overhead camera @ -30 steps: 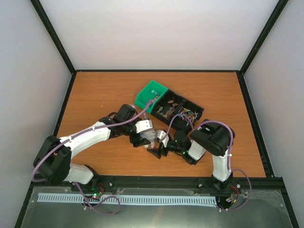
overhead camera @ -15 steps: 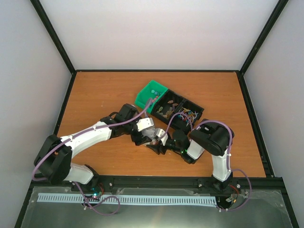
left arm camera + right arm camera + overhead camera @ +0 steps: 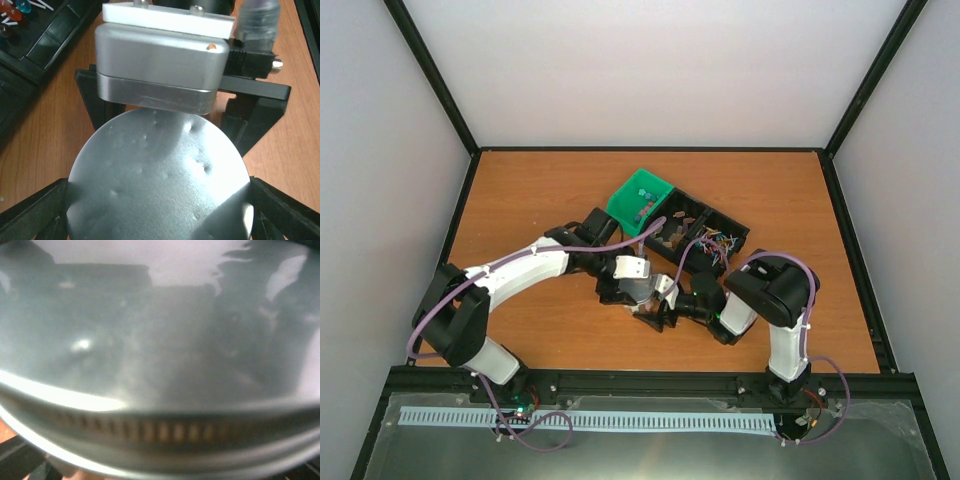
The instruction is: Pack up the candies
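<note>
Wooden table (image 3: 520, 200), white walls (image 3: 650, 70). Both arms bend inward, meeting mid-table. Left gripper (image 3: 159, 200) clasps silver tin (image 3: 160, 165), fingers wide; right gripper (image 3: 665, 305) fingers: cannot tell.

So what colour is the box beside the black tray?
The box is bright green, clearest in the top view.

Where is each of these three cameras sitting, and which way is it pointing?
Top: above and behind the arms, looking down on the table; both arms show.
Left wrist: on the left arm, facing the tin between its fingers, the right end effector beyond.
Right wrist: close against the tin, blurred; fingers barely visible.
Shared: both wrist views show the tin.
</note>
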`<state>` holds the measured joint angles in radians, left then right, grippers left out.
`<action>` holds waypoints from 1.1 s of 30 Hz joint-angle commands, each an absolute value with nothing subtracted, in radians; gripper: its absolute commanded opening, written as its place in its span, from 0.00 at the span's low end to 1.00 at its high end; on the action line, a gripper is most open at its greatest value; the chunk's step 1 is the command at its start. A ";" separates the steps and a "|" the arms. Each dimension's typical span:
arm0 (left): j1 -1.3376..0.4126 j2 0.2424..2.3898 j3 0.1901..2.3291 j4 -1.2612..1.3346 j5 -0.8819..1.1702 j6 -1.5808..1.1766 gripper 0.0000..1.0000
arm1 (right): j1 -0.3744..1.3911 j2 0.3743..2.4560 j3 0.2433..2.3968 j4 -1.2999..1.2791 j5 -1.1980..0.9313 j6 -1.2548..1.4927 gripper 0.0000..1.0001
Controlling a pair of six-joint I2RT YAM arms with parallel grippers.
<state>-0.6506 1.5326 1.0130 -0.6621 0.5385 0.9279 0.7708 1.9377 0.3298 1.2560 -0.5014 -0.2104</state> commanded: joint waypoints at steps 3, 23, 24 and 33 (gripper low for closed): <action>-0.657 1.515 0.915 -0.591 0.464 0.570 0.72 | 0.750 1.878 0.319 1.284 -0.448 -0.194 1.00; -0.710 1.465 0.858 -0.547 0.395 0.556 0.74 | 0.810 1.936 0.335 1.294 -0.306 -0.182 0.83; -0.705 1.476 0.870 -0.586 0.419 0.620 0.74 | 0.810 1.934 0.327 1.297 -0.313 -0.185 0.81; -0.662 1.604 1.022 -0.939 0.564 1.141 0.73 | 0.805 1.916 0.280 1.325 -0.423 -0.261 0.71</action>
